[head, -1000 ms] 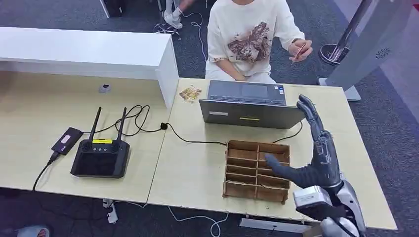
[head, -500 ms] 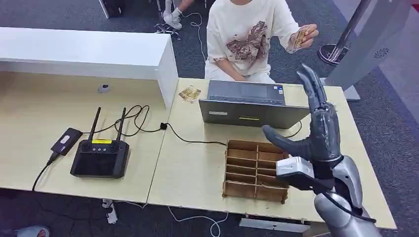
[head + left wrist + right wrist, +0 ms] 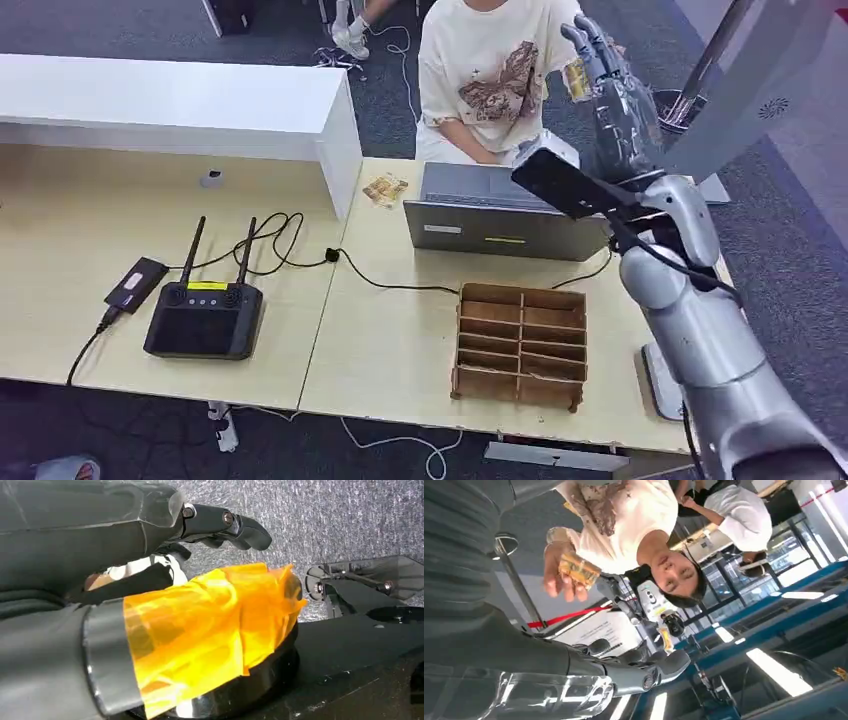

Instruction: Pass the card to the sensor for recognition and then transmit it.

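Note:
A person seated behind the table holds up a small yellow-brown card [image 3: 574,80] [image 3: 579,570] in one hand. My right hand [image 3: 607,92] is raised high in front of that hand, fingers [image 3: 644,672] spread and nothing in them; the card sits just beyond the fingertips, and I cannot tell if they touch. On the left half of the table lie a black box with two antennas [image 3: 205,320] and a small flat black device [image 3: 135,285] on a cable. My left hand [image 3: 150,580] hangs low, holding nothing, its thumb wrapped in orange tape.
A grey laptop [image 3: 500,215] stands between me and the person. In front of it sits a wooden slotted box [image 3: 520,345]. Another patterned card [image 3: 385,189] lies by the white counter [image 3: 180,105]. Black cables [image 3: 300,255] trail across the table.
My right arm has swung up from above the wooden box to the person's raised hand. The person lifted the card higher.

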Robot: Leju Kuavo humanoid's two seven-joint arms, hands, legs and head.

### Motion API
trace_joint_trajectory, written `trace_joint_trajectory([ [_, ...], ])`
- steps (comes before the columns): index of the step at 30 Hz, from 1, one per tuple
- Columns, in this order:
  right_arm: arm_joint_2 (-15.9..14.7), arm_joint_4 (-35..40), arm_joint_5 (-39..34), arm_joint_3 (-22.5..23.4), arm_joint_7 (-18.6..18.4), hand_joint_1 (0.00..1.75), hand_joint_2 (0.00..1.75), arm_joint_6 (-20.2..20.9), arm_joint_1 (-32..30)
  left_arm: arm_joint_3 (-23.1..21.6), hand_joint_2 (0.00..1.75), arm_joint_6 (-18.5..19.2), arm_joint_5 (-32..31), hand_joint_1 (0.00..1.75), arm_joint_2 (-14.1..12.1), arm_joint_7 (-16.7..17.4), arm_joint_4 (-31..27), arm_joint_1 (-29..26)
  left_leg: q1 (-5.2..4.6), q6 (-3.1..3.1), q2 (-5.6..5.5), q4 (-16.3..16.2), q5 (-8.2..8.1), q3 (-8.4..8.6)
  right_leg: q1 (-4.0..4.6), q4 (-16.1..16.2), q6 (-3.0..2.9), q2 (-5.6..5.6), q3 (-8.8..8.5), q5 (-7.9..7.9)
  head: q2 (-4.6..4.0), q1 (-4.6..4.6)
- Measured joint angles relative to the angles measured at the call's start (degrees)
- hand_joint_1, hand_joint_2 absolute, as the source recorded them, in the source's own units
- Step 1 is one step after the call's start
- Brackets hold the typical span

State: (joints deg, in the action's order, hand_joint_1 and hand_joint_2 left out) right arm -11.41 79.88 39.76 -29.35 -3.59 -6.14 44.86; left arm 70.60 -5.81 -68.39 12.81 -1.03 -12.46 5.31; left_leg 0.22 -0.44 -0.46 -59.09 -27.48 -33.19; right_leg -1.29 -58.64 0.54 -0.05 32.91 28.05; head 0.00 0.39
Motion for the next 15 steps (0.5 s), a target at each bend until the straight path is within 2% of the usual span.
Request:
trace_joint_trajectory([
  [8,2.9,-11.3,-0.7,-0.9,-3.6,0.00,1.75,2.3,7.1,-0.9,0.00,0.2,-0.5,0.00,0.0,0.0,0.0,0.1,0.00,0.00,-0.03,0.0,0.00,-0.02,0.00,0.0,0.00,-0.02,0.01,0.00,0.00,0.00],
  [15,4.5,-17.8,-0.7,-0.9,-3.8,0.00,1.75,2.2,9.8,-1.2,0.00,0.2,-0.5,0.00,0.0,0.0,0.0,0.1,0.00,0.00,-0.04,0.0,0.01,-0.02,0.00,0.0,0.00,-0.03,0.02,0.00,0.00,0.02],
])
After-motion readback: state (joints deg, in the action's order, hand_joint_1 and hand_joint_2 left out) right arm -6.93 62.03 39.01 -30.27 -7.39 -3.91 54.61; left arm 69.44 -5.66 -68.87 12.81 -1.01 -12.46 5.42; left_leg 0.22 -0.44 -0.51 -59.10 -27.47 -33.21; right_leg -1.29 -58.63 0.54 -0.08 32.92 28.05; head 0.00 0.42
